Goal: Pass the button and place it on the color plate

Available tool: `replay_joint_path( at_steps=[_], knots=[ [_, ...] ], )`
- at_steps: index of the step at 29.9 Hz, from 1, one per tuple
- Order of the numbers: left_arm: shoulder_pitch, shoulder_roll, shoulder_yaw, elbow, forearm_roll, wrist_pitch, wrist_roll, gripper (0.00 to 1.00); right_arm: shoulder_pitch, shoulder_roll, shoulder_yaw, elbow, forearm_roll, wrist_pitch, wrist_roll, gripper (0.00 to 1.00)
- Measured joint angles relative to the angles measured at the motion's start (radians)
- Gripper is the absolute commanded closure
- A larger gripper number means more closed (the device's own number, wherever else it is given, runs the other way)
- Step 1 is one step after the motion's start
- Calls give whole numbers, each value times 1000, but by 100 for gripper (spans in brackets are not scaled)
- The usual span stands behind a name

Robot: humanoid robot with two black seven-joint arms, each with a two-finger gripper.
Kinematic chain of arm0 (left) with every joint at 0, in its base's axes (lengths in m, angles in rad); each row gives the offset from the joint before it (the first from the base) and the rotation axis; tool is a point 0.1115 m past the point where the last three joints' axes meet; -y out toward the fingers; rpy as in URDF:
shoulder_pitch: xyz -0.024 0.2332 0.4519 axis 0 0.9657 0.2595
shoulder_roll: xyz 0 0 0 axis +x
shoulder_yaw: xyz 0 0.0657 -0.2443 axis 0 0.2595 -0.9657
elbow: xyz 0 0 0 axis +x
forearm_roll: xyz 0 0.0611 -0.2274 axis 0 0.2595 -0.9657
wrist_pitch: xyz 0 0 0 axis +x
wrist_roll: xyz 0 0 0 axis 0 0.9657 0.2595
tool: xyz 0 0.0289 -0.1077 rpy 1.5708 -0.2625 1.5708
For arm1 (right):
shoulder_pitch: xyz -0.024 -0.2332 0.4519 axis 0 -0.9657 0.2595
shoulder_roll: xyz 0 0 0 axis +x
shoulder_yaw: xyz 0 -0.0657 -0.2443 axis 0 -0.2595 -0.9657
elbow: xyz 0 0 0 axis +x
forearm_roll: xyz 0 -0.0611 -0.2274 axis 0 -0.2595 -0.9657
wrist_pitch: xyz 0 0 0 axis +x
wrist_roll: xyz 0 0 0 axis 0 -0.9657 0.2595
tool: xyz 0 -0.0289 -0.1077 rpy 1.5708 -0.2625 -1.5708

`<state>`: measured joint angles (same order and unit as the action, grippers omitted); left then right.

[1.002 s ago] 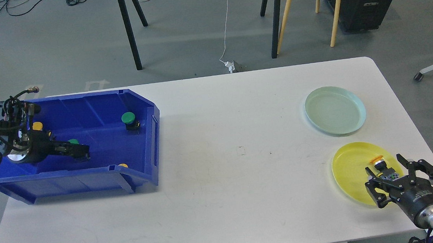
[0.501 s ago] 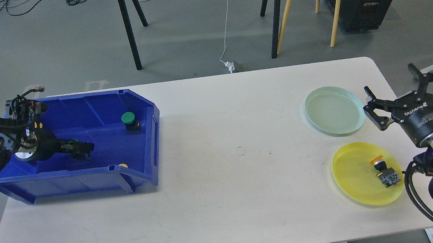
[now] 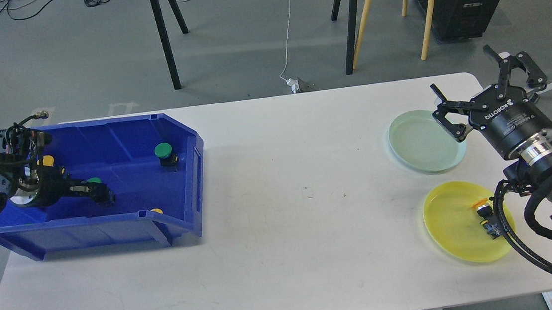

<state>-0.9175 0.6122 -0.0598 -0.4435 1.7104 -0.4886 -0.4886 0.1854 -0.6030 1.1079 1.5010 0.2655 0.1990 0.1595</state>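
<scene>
Right end effector (image 3: 489, 90): since the frame half a second ago it has risen and shifted inward, now hanging above the far right edge of the surface beside the pale green round plate (image 3: 426, 141). Its two black fingers are spread wide with nothing between them. The arm bends back down to the right edge of view, its cable loop crossing the round yellow plastic plate (image 3: 454, 224).

The orange-capped button with black body (image 3: 486, 214) lies on that yellow plate, toward its right side, partly behind the cable.

Left end effector (image 3: 102, 192): it sits inside the blue plastic bin (image 3: 119, 138), drawn back slightly left compared with the earlier frame, uncovering a green-capped button (image 3: 93, 181) just beside its fingers. Whether the fingers are parted or closed on anything cannot be told; they read dark and merged.

A second green-capped button (image 3: 164, 152) stands near the bin's right wall, and a yellow cap (image 3: 47, 160) shows at the far left.

The white rectangular surface (image 3: 281, 214) stands on grey flooring (image 3: 246, 37), with black and wooden legs (image 3: 359, 18) behind.
</scene>
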Motion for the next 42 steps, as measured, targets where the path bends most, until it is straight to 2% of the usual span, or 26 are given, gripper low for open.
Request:
replay_joint_path(
  at_steps=[8,12,15,18,21,27,30,37,42],
  knots=[
    [-23,16,-19,-38,-18,1,0,97,-1,-4,5,2,-3,0,0,0],
    [-80,134,-68,-197,-149,0,0,96,-1,-12,-2,0,-60,-2,0,0],
    [-93,203,-128,-360,-284,0,0,96,9,-16,-9,-3,-232,-11,0,0],
    [-95,210,-211,-467,-423,0,0,96,37,-38,-57,-16,-377,-23,0,0],
    [-94,144,-275,-507,-550,0,0,96,127,-66,-169,-34,-428,-30,0,0],
    [-83,-84,-305,-473,-710,0,0,96,416,-53,-498,-126,-437,-42,4,0],
    [-82,-176,-306,-412,-770,0,0,96,513,32,-586,-207,-437,-45,6,1],
    [-81,-283,-305,-299,-793,0,0,95,608,171,-620,-319,-426,-47,6,1],
    [-81,-328,-304,-257,-793,0,0,95,641,215,-621,-350,-403,-47,7,2]
  ],
)
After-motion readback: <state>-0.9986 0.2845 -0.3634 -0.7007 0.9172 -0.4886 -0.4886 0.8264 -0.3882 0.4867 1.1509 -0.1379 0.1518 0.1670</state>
